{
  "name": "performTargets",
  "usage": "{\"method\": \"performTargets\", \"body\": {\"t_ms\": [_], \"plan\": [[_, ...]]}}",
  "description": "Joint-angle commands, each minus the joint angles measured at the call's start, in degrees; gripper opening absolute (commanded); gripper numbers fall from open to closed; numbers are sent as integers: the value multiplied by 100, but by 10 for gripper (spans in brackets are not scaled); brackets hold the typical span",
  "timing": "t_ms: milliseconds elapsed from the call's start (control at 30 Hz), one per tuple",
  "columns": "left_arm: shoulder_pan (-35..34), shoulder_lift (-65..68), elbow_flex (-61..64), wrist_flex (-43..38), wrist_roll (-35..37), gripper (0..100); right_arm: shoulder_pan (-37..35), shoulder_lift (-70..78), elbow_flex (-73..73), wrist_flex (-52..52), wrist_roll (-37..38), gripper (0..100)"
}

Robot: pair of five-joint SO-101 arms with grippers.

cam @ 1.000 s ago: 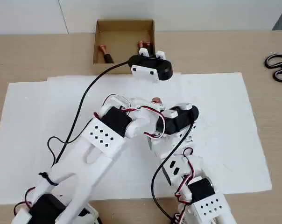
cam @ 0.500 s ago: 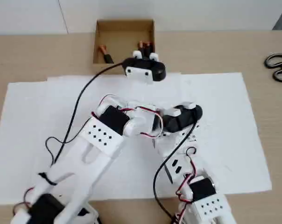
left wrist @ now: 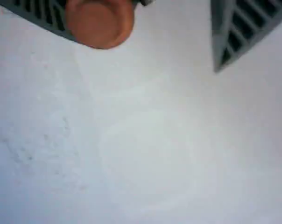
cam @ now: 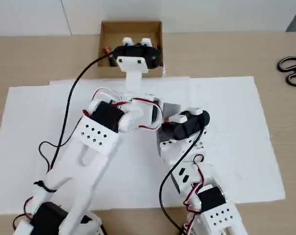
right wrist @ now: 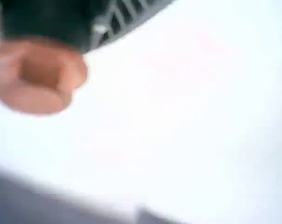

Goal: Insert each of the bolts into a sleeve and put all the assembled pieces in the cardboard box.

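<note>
Paper-covered table (cam: 236, 54): an arm (cam: 94, 142) has swung over the cardboard box (cam: 131, 23); left pincer (left wrist: 150, 51) gapes, right pincer (right wrist: 99, 28) unreadable.

We log: cardboard box (cam: 131, 28) open-topped, far table edge | orange-tipped dark piece (cam: 108, 51) lying inside near one wall | round orange bolt head (left wrist: 99, 21) | blurred orange flanged piece (right wrist: 38, 77), recessed end showing.
</note>
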Motion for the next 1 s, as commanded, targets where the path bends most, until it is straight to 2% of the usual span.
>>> {"method": "performTargets", "body": {"t_ms": [0,267,433,767,967], "plan": [[-299,-18,-259,-18,35,314,57,-127,-149,-171,62,4],[-870,-308,-725,220,44,314,374,189,-949,470,123,3],[-1240,-589,-725,264,44,314,734,1262,-2374,699,290,3],[-1336,-668,-725,870,35,314,769,4989,-5714,875,431,3],[-1767,-668,-716,985,35,314,769,7442,-7771,848,431,3]]}}
